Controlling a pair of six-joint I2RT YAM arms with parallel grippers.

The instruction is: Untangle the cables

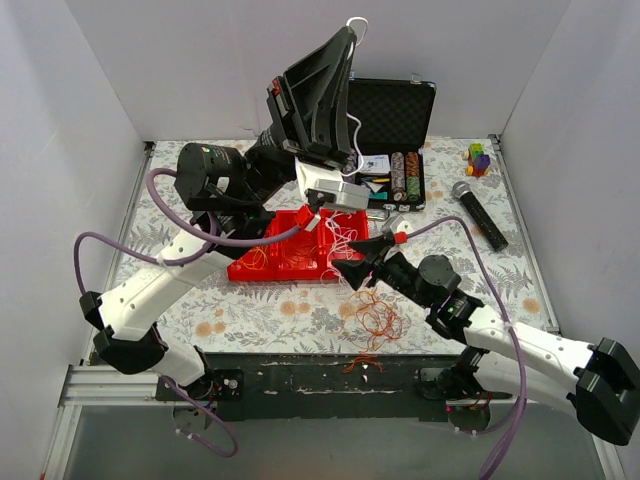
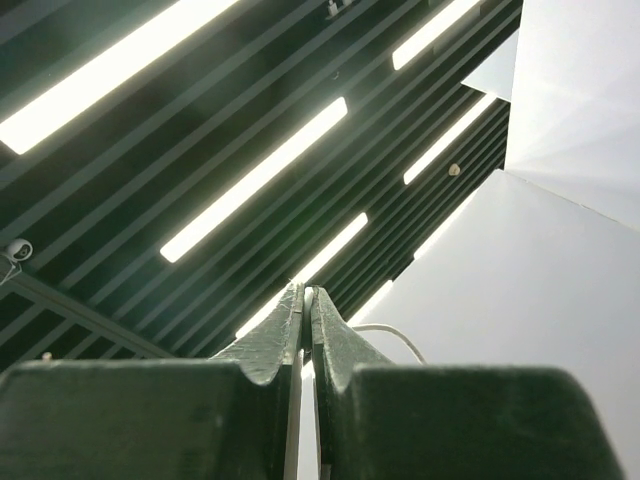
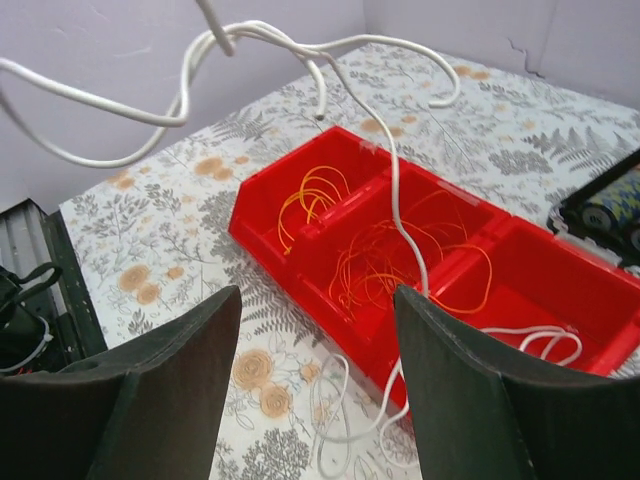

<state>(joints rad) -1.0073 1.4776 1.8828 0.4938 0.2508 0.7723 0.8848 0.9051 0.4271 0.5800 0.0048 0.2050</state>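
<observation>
**Top view.** White-walled booth, table [image 1: 260, 310] under a floral cloth.
- Left gripper [image 1: 350, 32] is raised high over the far side. A loop of white cable [image 1: 357, 22] sits at its tip, and the rest trails down toward the red tray [image 1: 240, 272].
- Right gripper [image 1: 356, 258] is low, just beside the tray's near right corner.
- Orange cables [image 1: 376, 320] lie in a loose clump on the cloth near the front edge, apart from the tray. More orange strands are inside the tray.

**Left wrist view.** Ceiling lights and white booth wall behind. Left gripper [image 2: 307, 295] has its fingers pressed together on the white cable [image 2: 385, 333], which curves off to the right.

**Right wrist view.** Right gripper [image 3: 315, 295] is spread wide with nothing between the fingers.
- Below it, the red tray [image 3: 262, 240] holds orange cables [image 3: 385, 265] in the left and middle compartments.
- The white cable [image 3: 392, 180] hangs slack above and drops across the middle compartment. It ends in coils on the cloth by the tray's near wall.

**Step, as I judge it.** The white cable is being drawn up out of the tangle.

**Next move.** The right gripper likely needs to close on the hanging white run low down, clear of the orange strands, so the two can be pulled apart. I cannot tell whether white and orange are snagged together.
</observation>
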